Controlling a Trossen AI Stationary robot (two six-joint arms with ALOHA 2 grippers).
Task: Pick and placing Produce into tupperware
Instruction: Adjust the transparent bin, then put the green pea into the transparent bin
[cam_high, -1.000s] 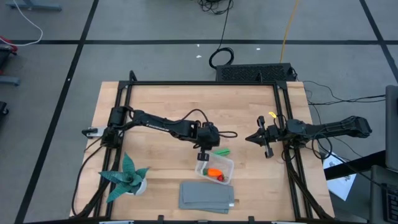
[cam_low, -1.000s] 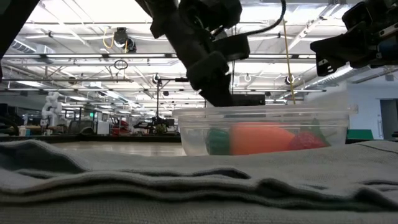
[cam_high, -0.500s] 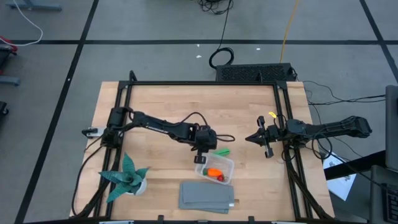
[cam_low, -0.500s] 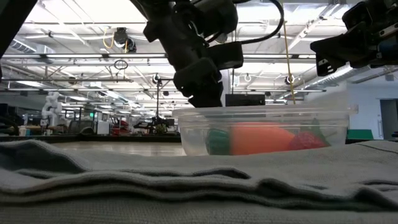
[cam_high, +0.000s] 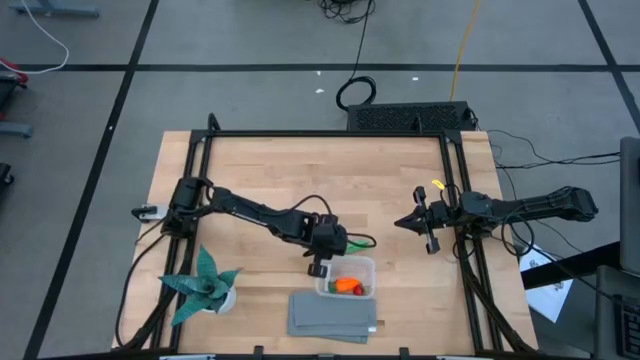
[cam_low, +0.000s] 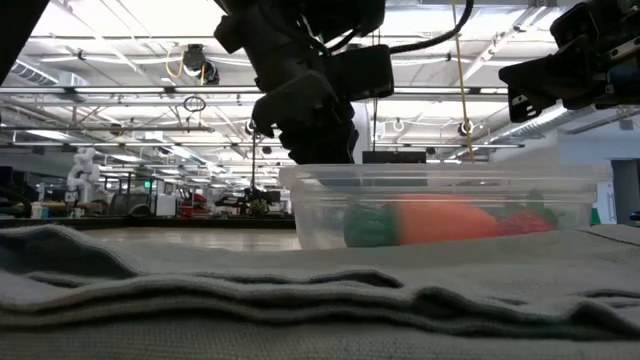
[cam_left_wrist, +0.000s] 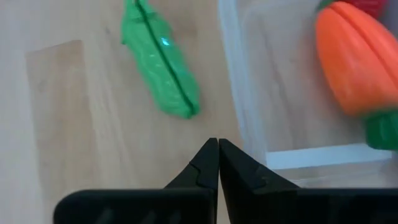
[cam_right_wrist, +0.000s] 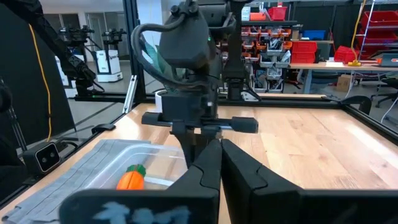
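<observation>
Wood tabletop (cam_high: 270, 165); grey cloth (cam_high: 333, 316) near edge; workshop shelving behind.

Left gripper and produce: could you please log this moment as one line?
left gripper: shut, empty, beside tupperware | carrot: in tupperware | pod: on table, outside | right gripper: shut, idle

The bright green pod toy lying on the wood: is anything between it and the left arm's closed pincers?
No. In the left wrist view only bare wooden table separates the green pod from the shut left gripper; the clear plastic container sits beside them.
</observation>
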